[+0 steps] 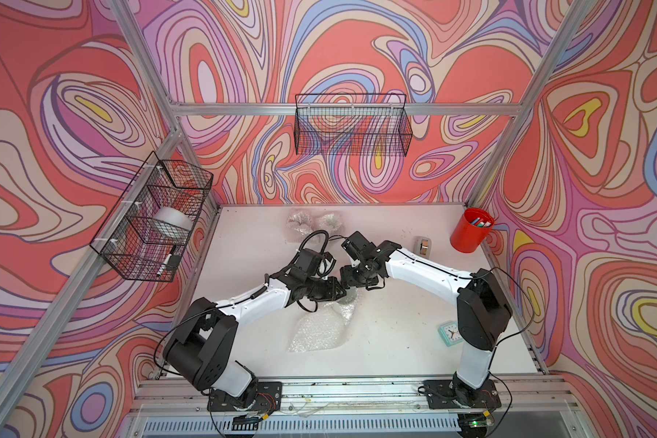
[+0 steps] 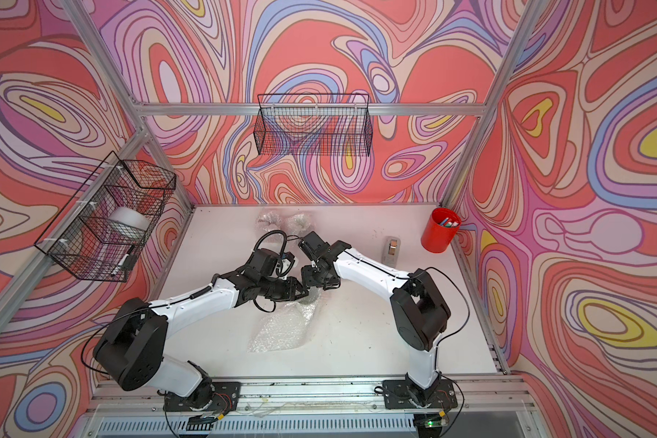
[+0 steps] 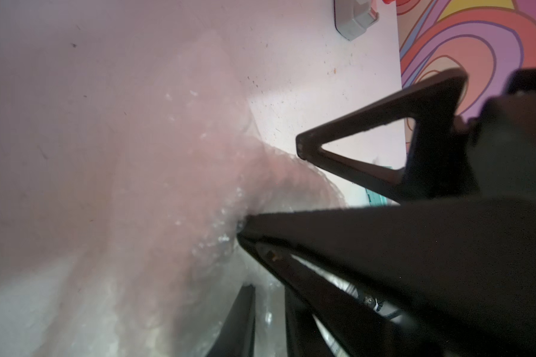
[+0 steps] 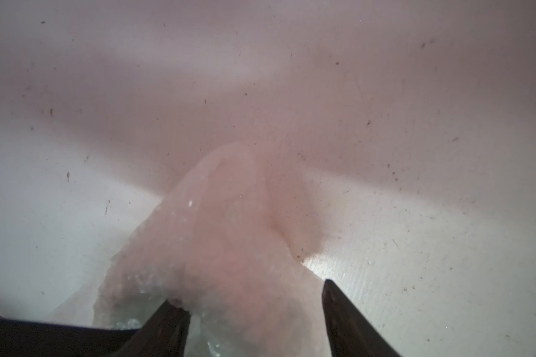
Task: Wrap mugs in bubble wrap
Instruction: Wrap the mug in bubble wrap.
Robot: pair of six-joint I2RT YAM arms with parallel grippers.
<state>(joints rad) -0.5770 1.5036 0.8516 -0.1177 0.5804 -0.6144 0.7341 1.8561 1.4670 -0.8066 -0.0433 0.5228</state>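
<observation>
I see the bubble wrap [image 1: 319, 328] mid-table [image 1: 395, 341], its long axis running from the grippers toward the near edge and slanting left. The right gripper [image 4: 249, 293] stands spread astride it. The left gripper [image 1: 340, 292] is at its far end, and I cannot tell its grip.

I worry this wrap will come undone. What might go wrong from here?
1. The right gripper has its jaws apart around the bunched bubble wrap, so the fold may spring open.
2. The left gripper sits right beside it; the two might clash.
3. Much of the sheet trails flat on the table, so the wrap may end up loose.
</observation>
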